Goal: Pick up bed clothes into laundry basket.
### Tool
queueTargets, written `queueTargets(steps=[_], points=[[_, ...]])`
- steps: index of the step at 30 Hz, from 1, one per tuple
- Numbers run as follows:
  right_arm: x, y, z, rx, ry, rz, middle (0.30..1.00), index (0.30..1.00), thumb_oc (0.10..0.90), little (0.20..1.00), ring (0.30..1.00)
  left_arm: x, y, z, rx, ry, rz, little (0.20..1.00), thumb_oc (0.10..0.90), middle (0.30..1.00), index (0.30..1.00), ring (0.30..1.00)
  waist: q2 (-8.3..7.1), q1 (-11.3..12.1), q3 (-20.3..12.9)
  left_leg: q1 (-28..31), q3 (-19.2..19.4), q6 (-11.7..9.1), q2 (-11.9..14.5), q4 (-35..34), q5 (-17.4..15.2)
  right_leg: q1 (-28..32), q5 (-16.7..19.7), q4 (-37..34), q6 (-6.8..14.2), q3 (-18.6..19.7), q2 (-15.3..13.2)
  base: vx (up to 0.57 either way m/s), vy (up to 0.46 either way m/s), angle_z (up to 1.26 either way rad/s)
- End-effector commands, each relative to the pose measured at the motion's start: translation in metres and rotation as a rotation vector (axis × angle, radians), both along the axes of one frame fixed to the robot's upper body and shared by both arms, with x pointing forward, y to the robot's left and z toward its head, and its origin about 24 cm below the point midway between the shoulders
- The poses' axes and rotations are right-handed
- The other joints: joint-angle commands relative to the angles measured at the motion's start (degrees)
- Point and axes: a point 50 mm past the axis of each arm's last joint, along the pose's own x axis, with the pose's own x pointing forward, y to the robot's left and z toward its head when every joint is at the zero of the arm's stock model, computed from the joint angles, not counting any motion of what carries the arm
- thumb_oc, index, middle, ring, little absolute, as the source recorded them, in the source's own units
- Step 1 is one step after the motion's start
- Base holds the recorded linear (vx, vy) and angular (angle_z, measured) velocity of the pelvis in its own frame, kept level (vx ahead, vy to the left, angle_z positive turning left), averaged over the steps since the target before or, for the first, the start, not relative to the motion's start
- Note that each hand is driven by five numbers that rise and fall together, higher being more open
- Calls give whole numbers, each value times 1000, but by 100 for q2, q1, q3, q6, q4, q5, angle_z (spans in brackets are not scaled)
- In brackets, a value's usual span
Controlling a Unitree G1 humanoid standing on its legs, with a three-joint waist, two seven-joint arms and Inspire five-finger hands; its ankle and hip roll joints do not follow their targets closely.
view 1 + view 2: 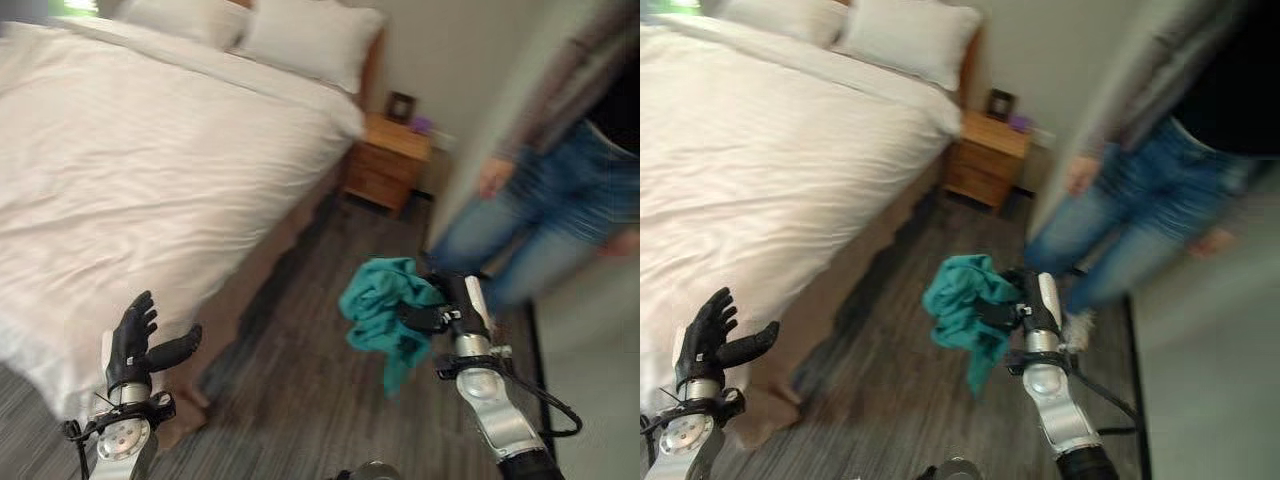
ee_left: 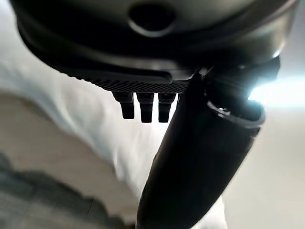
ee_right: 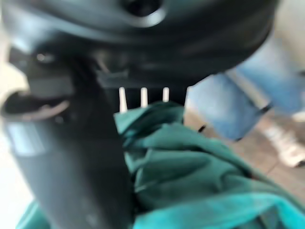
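The right hand (image 1: 440, 315) is clenched on a teal cloth (image 1: 385, 305), which hangs bunched in the air above the wooden floor (image 1: 300, 390), at about 4 o'clock in the head views. The cloth spills out toward 9 o'clock from the hand, with one tail drooping toward 6 o'clock (it clears the floor, as far as the head views show). In the right wrist view the cloth (image 3: 200, 176) is crumpled right against the palm, with the thumb (image 3: 71, 157) lying across it.

The left hand (image 1: 140, 345) is raised at 7 o'clock, released, its fingers (image 1: 135, 315) straight and spread, the thumb out to the side, nothing in it. It hovers before the near corner of the bed (image 1: 130, 170). In the left wrist view the fingertips (image 2: 145, 112) point at the white bedding, apart from it.

The bed fills the 9 to 12 o'clock part of the scene, covered by a white sheet, with two white pillows (image 1: 310, 40) at its head near 12 o'clock. A wooden nightstand (image 1: 385, 160) stands just beside the head of the bed at 1 o'clock, bearing a small dark frame (image 1: 401, 106) and a small purple thing (too blurred to name).

A person (image 1: 560, 180) in blue jeans and a grey sleeve stands at 2 o'clock, near the right hand but apart from it.
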Motion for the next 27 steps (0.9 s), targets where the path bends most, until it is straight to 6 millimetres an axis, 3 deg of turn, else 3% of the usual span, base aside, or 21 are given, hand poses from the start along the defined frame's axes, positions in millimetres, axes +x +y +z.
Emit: queueTargets(steps=[1,2,4,5,6,7,8,9,10,11,12,14,15,16,17,20,24,26,27], points=[[4,-16,51,0,-251,11,300,300,400,300,300,20,-13,51,39,-286,-86,900,800,900,900,900,-25,-176,-300,-934,-32,-88,711,678,522,1619,-424,-452,1158,345,-602,-226,-500,-191],[3,-15,57,-14,-273,35,300,300,400,300,300,20,-16,52,11,-312,-98,900,800,900,900,900,49,-172,-195,-1034,28,-308,1066,1128,630,1690,-457,-855,1026,566,-367,-171,-291,-101],[1,-16,57,-23,-275,40,300,300,400,300,300,21,-20,51,-7,-316,-108,900,800,900,900,900,64,-220,-137,-1081,-27,-445,1228,1359,734,1734,-493,-963,992,710,-301,-64,-169,-88],[2,-19,61,-22,-288,52,300,300,400,300,300,5,25,17,-43,-157,45,900,800,900,900,900,202,-127,-102,-1146,-262,-852,1499,1653,1182,1822,-544,-1070,979,864,-208,-51,-144,-88],[-6,-20,53,-5,-264,39,300,300,400,300,300,23,9,35,-21,-247,-27,900,800,900,900,900,214,-290,-21,-1133,-434,-1033,1687,1877,1386,1809,-466,-1139,962,1055,-138,-103,-47,-95],[-6,-16,54,-2,-270,63,300,300,400,300,300,26,-8,34,-64,-270,-78,900,800,900,900,900,267,-264,67,-1197,-884,-1041,1674,2000,1344,1760,-428,-1194,945,1187,-152,-223,6,-106],[-7,-17,48,-8,-240,59,300,300,400,300,300,22,-18,26,-95,-242,-99,900,800,900,900,900,300,-231,137,-1239,-1536,-1060,1549,2112,1301,1704,-347,-1221,980,1392,-182,-311,85,-145],[-17,-16,38,-2,-206,66,300,300,400,300,300,19,-28,25,-101,-233,-138,900,800,900,900,900,350,-272,152,-1288,-1905,-866,1495,2218,1123,1577,-151,-1282,993,1491,-225,-286,64,-160],[-20,-12,32,-4,-186,87,300,300,400,300,300,19,-34,22,-131,-236,-133,900,800,900,900,900,336,-325,142,-1190,-2365,-813,1312,2367,822,1448,18,-1301,1026,1726,-311,-205,56,-149],[-20,-12,32,-5,-185,87,300,300,400,300,300,19,-34,21,-132,-235,-132,900,800,900,900,900,348,-330,139,-1201,-2373,-807,1322,2403,789,1455,20,-1306,1036,1723,-310,-216,105,-103],[-19,-13,31,-10,-189,66,300,300,400,300,300,17,-41,24,-150,-260,-169,900,800,900,900,900,397,-378,110,-1022,-3201,-723,979,2639,457,1199,239,-1248,1081,1967,-468,-207,149,-92],[-24,-13,25,-11,-168,67,300,300,400,300,300,22,-50,24,-117,-252,-195,900,800,900,900,900,501,-445,69,-793,-4318,-623,446,2620,-39,953,382,-1228,1173,2311,-542,-184,155,-132],[-24,-13,25,-12,-168,67,300,300,400,300,300,22,-50,24,-117,-252,-195,900,800,900,900,900,488,-450,55,-806,-4317,-609,420,2591,-7,932,399,-1229,1176,2305,-564,-125,178,-120],[-29,-14,18,-37,-142,68,300,300,400,300,300,29,-65,26,-91,-255,-250,900,800,900,900,900,573,-465,18,-628,-5346,-492,-265,2147,-603,656,510,-1173,1293,2759,-579,-124,167,-65],[-31,-14,18,-49,-139,73,300,300,400,300,300,32,-69,28,-91,-266,-271,900,800,900,900,900,624,-516,8,-546,-5549,-443,-384,1818,-794,567,534,-1147,1312,2867,-543,-188,231,-49],[-41,-19,11,-101,-110,64,300,300,400,300,300,43,-93,33,-67,-279,-395,900,800,900,900,900,797,-767,-99,37,-5421,-141,-621,468,-1310,227,585,-956,1423,3112,-473,-124,180,-129],[-52,-20,-1,-87,-65,25,300,300,400,300,300,58,-115,42,-22,-295,-515,900,800,900,900,900,771,-1068,28,266,-5092,47,-798,-336,-982,-415,914,-501,1726,3385,-428,-213,83,-39],[-49,-12,0,-55,-77,38,300,300,400,300,300,59,-113,43,-5,-290,-514,900,800,900,900,900,735,-1055,148,320,-4680,77,-812,-543,-877,-676,1058,-395,1835,2977,-597,-286,-74,-150],[-47,-6,-1,-44,-81,55,300,300,400,300,300,59,-109,44,-8,-291,-499,900,800,900,900,900,788,-987,190,323,-4373,55,-758,-558,-864,-697,985,-301,1791,2303,-830,-349,-132,-185]])
